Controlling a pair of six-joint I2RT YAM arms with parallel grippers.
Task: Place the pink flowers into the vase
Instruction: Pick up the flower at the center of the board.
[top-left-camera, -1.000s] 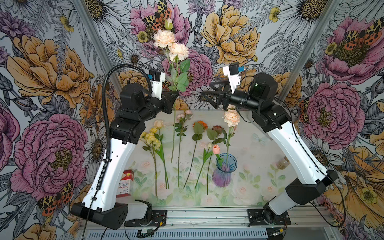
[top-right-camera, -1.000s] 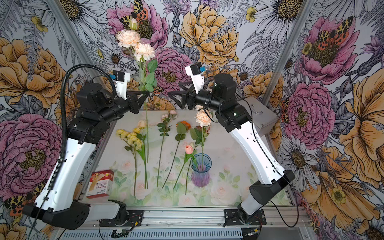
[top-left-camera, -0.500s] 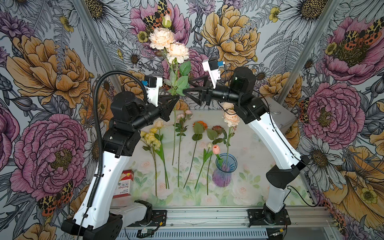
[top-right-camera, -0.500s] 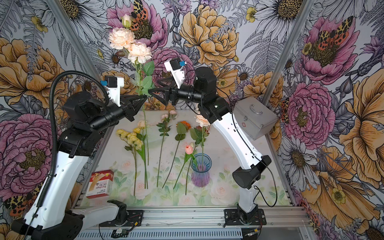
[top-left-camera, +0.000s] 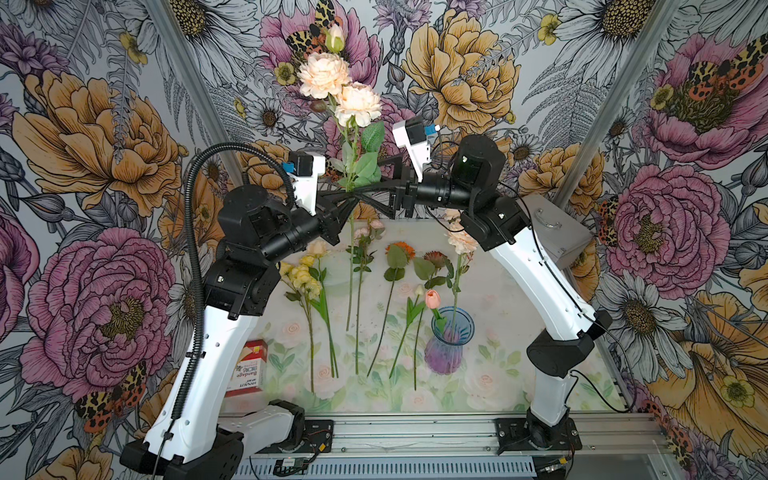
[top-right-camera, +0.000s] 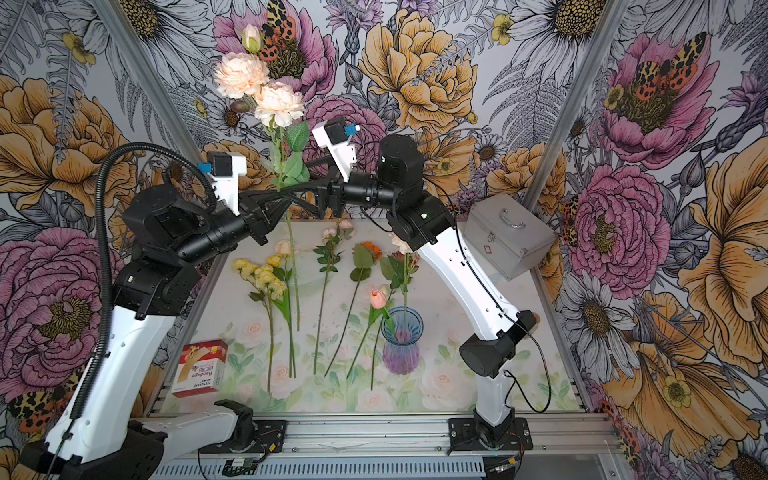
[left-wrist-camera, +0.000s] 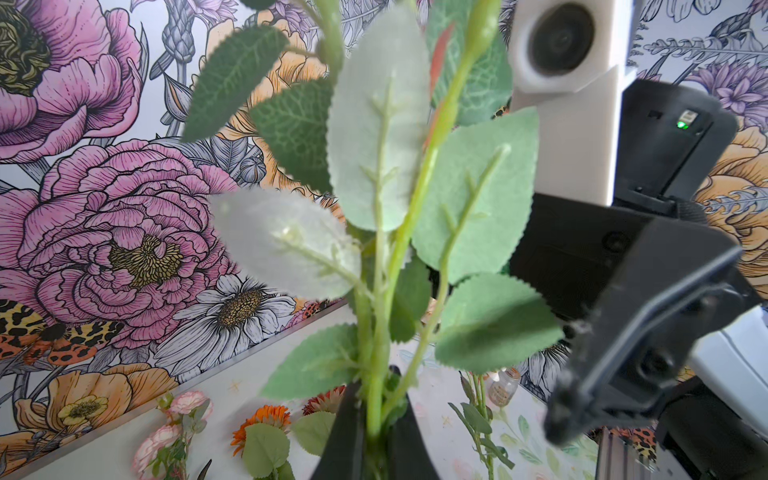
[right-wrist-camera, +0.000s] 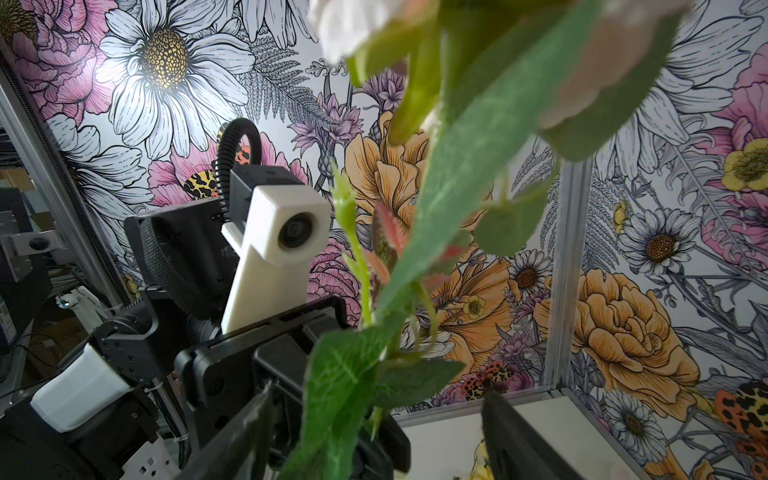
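One second on, right gripper (top-left-camera: 362, 196) has reached the raised pink spray (top-left-camera: 357, 104) — jaws apart.

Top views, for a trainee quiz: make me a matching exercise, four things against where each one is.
Things
1. salmon-pink tulip
2. two-bloom pale pink spray
3. yellow flowers
4. bandage box

Places
A. lying flat on the table
B. standing in the vase
C. held upright in the air by the shut left gripper
D. at the table's edge beside the left arm

Pairs: 1-B; 2-C; 3-A; 4-D
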